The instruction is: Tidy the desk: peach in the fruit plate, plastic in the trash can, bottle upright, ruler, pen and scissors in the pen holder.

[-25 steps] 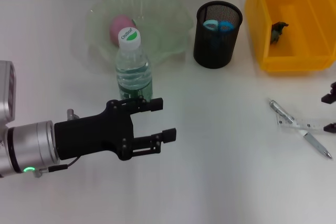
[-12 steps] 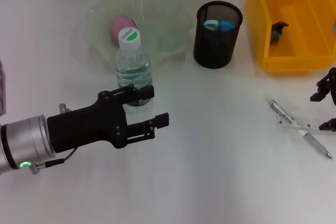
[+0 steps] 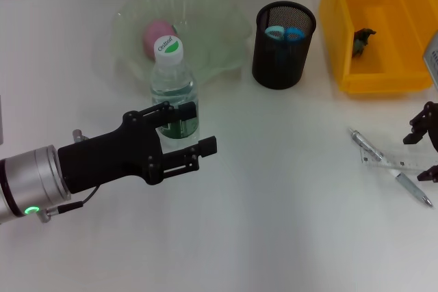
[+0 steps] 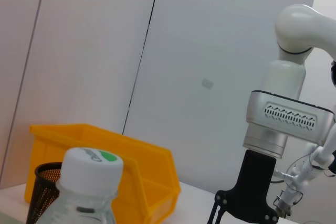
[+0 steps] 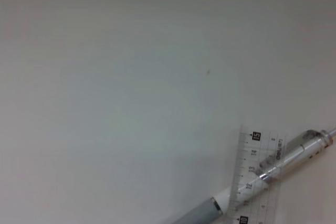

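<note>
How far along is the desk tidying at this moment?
Done: peach in the fruit plate, water bottle upright, scissors in the pen holder, plastic in the yellow bin. In hand: right gripper open beside the pen and ruler. Left gripper is open beside the bottle. Left: pen and ruler.

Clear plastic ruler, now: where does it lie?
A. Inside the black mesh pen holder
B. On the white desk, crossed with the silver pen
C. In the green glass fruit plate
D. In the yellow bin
B: the clear plastic ruler lies flat on the white desk, crossed with the silver pen, with the right gripper beside them, fingers spread.
</note>
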